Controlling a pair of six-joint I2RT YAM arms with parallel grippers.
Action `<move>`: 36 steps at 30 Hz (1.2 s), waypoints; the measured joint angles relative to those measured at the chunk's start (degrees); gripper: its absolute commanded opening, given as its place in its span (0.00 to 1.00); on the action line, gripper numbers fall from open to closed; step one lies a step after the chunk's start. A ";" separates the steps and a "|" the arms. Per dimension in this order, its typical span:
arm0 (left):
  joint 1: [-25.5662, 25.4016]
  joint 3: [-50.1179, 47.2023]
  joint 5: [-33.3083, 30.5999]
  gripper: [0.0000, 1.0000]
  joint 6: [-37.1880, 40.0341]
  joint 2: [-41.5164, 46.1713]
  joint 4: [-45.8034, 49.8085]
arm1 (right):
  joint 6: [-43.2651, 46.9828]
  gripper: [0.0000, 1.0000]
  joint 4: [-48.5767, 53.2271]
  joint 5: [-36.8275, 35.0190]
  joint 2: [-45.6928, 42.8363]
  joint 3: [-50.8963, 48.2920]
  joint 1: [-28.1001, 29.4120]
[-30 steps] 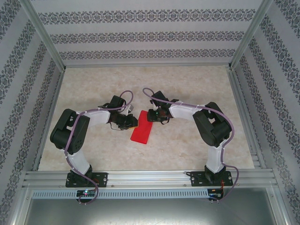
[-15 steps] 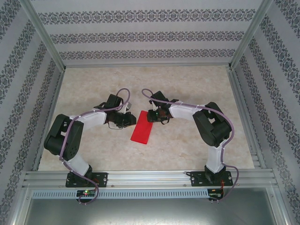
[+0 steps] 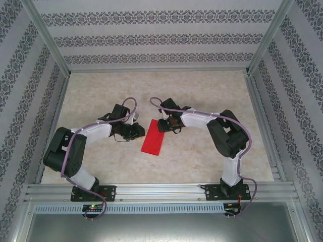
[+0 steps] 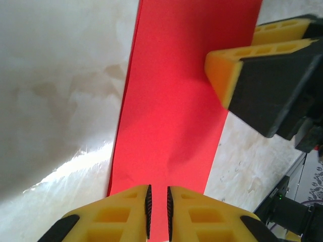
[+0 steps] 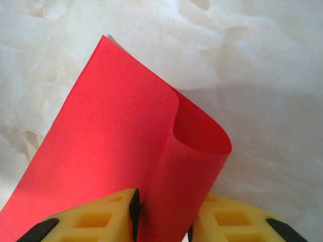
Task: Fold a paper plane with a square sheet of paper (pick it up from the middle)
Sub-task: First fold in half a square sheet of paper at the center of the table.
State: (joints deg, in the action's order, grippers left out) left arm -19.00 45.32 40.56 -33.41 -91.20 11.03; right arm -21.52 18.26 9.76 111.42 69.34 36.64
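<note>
The square sheet of paper (image 3: 153,137) is bright red and lies on the table as a narrow folded strip. A paper plane is out of view. My right gripper (image 3: 162,124) is at the strip's far right corner. In the right wrist view it (image 5: 164,201) is part open around a curled loop of the paper (image 5: 197,131). My left gripper (image 3: 137,132) sits at the strip's left side. Its jaws (image 4: 158,187) are almost together with a thin slit, low over the paper (image 4: 176,101), gripping nothing that I can see. The right gripper's fingers (image 4: 237,65) rest at the paper's edge.
The marbled tabletop (image 3: 202,96) is fenced by an aluminium frame (image 3: 156,189) and patterned walls. Both arms bend inward toward the middle, their elbows near the side rails.
The left arm's elbow has swung down and to the left, and its gripper has slid slightly left along the paper's edge. The paper and the right arm have barely moved.
</note>
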 measured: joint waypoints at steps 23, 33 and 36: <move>-0.13 -1.68 4.09 0.18 -1.79 -6.27 -7.32 | 4.11 0.33 2.78 -1.38 1.01 2.08 0.74; -1.05 0.09 4.11 0.18 -1.64 -7.91 -7.58 | 5.05 0.33 3.87 -1.42 1.64 3.04 0.74; -1.60 0.46 4.07 0.18 -1.55 -9.07 -7.72 | 5.05 0.33 3.87 -1.42 1.64 3.04 0.74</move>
State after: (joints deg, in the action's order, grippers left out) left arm -20.60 45.78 44.62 -34.96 -100.27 3.31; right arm -16.47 22.13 8.34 113.06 72.38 37.39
